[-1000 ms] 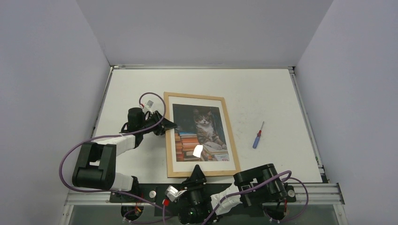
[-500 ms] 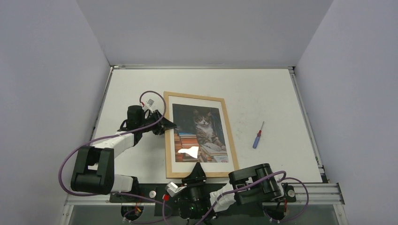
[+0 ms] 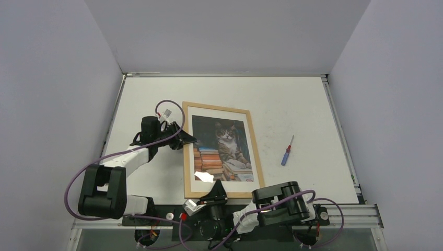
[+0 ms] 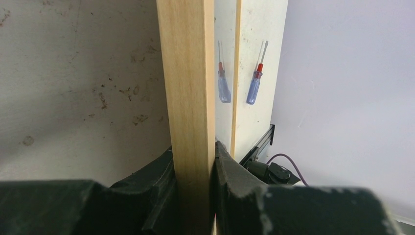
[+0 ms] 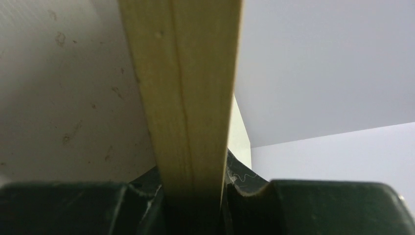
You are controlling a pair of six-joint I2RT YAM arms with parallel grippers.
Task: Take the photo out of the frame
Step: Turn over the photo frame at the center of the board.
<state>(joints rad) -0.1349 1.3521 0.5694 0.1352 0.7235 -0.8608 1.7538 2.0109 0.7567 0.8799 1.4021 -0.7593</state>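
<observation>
We count one frame (image 3: 217, 107) at the centre of the top view, one photo (image 3: 224, 141) of a cat inside it, one screwdriver (image 3: 286, 153) to its right, one table (image 3: 292, 99), and two end effectors: left end effector (image 3: 188, 140) and right end effector (image 3: 218, 187).

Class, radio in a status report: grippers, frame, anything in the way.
Left gripper shut on frame, left rail. Right gripper shut on near rail. Photo not yet out. Screwdriver lies clear, to the right.

Likely robotics lab: white table (image 3: 298, 104), plain grey enclosure walls (image 3: 52, 104), aluminium mounting rail (image 3: 347, 212).
</observation>
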